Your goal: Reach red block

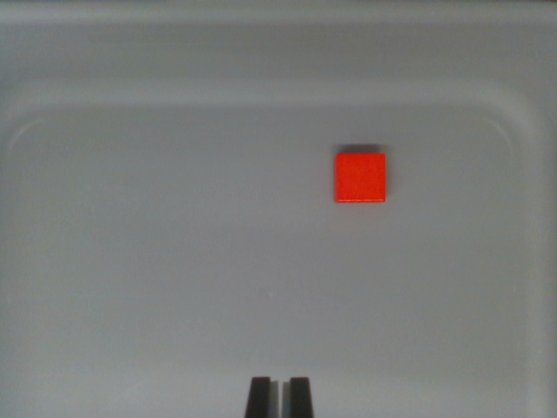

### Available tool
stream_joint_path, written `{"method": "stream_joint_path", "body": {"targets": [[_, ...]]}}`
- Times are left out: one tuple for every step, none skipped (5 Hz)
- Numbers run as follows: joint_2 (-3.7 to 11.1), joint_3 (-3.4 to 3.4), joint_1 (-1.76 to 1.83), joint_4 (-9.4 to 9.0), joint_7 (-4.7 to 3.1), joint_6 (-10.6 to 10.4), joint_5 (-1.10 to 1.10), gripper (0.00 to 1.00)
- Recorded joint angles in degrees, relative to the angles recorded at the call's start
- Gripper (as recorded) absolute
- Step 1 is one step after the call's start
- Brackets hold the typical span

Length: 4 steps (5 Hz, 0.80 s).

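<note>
Looking down in the wrist view, a red block is seen right of centre in the upper half of the frame, lying flat on a pale grey tray whose raised rim curves across the top corners. Only the block's top face and a thin shadow along its upper edge can be made out. At the bottom edge, the gripper is cut off; two dark fingertips are shown nearly together, a narrow gap between them, nothing held. The block lies well apart from them.
</note>
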Motion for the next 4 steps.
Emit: {"method": "stream_joint_path", "body": {"targets": [[0.0, 0.0, 0.0, 0.0, 0.0, 0.0, 0.0, 0.0], [0.03, 0.0, -0.01, -0.01, -0.01, -0.04, 0.0, 0.0], [0.03, 0.0, -0.01, -0.01, -0.01, -0.04, 0.0, 0.0], [0.38, -0.04, -0.07, -0.12, -0.09, -0.47, 0.03, 0.0]]}}
